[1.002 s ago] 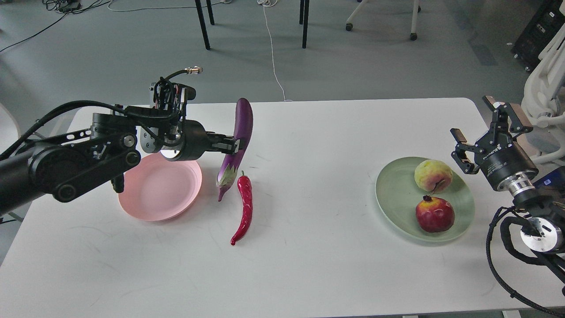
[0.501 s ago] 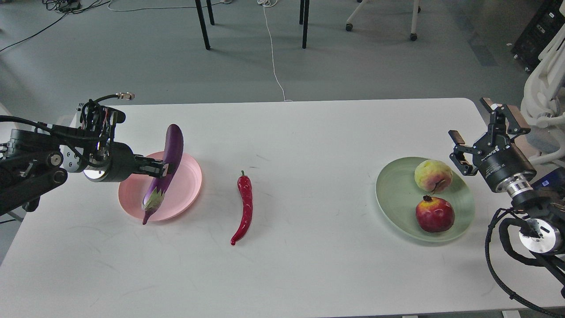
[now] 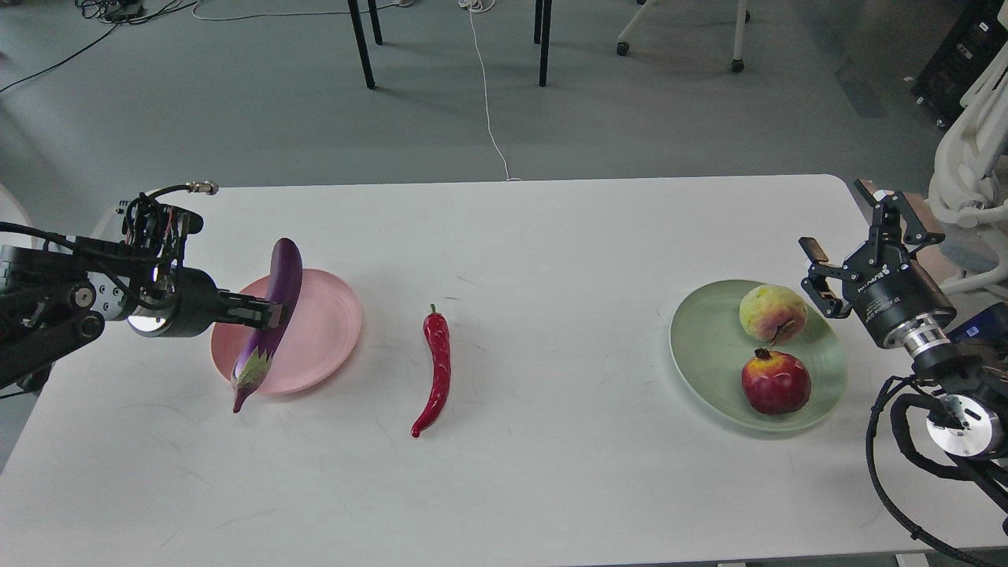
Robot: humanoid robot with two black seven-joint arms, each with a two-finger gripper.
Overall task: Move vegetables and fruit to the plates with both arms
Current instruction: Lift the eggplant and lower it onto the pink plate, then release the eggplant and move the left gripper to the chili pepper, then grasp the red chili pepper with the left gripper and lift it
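Note:
My left gripper (image 3: 268, 313) is shut on the purple eggplant (image 3: 272, 311) and holds it tilted over the left half of the pale pink plate (image 3: 327, 327), calyx end down past the plate's near-left rim. The red chili pepper (image 3: 435, 370) lies on the table right of the pink plate. The pale green plate (image 3: 701, 346) at the right holds the yellow-green fruit (image 3: 772, 313) and the dark red pomegranate (image 3: 775, 382). My right gripper (image 3: 862, 232) is open and empty, just right of the green plate.
The white table (image 3: 551, 472) ends just behind the plates and at the bottom of the view. Chair legs (image 3: 362, 43) and a white cable (image 3: 488, 94) are on the floor beyond the far edge. White equipment (image 3: 976, 157) stands at the far right.
My left gripper has carried the eggplant leftward from beside the chili to over the pink plate, and lower. The right gripper has barely shifted.

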